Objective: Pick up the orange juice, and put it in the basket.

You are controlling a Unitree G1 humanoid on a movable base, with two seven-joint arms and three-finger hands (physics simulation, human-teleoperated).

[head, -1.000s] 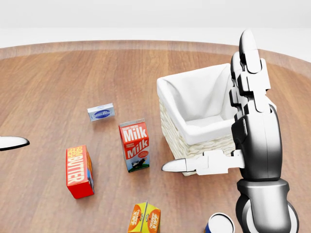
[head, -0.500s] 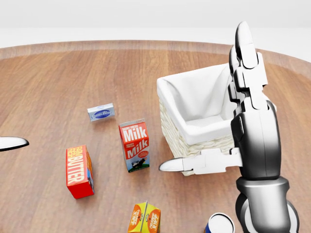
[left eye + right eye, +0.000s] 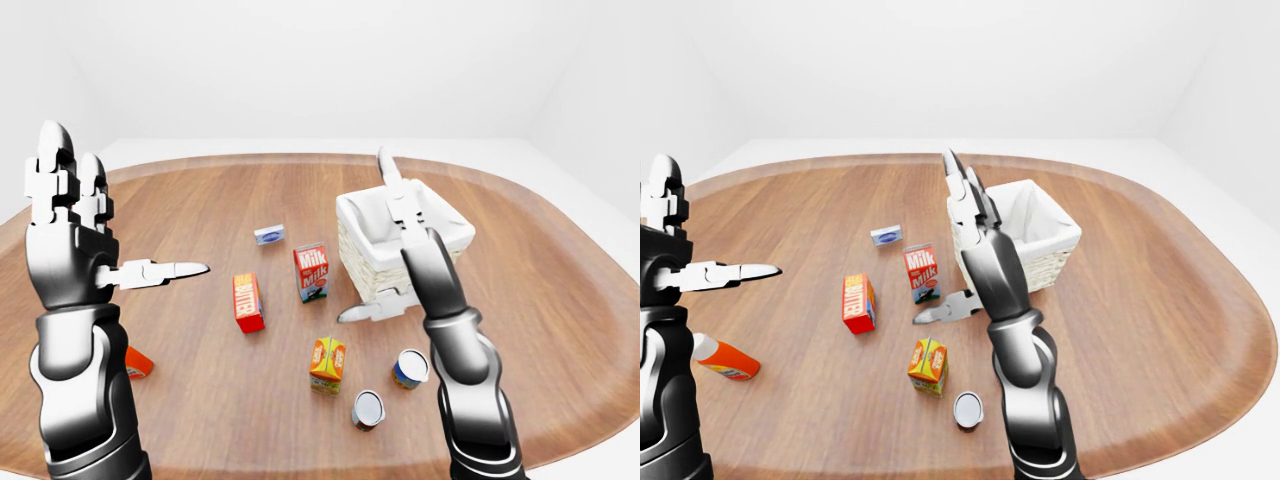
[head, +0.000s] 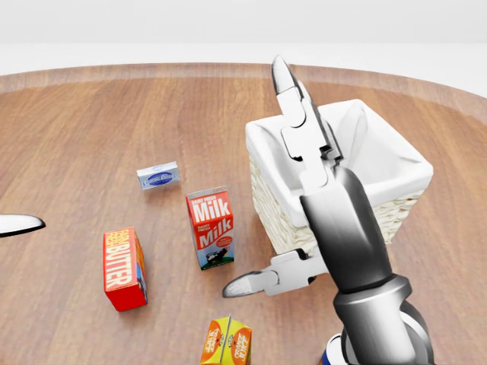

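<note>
orange juice carton (image 3: 327, 364), white-lined basket (image 3: 402, 243)

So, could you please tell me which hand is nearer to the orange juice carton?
The right hand. In the right-eye view it stands open just above and right of the orange juice carton, thumb towards the milk. The left hand is raised open at the far left edge, well away.

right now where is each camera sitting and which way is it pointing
Left-eye view: on the head, looking down over the table; left hand raised at left, right hand by the basket.
Head view: on the head, closer in on the milk and basket; right hand fills the right side.
Right-eye view: on the head, same scene seen from further right.
All three share the orange juice.
</note>
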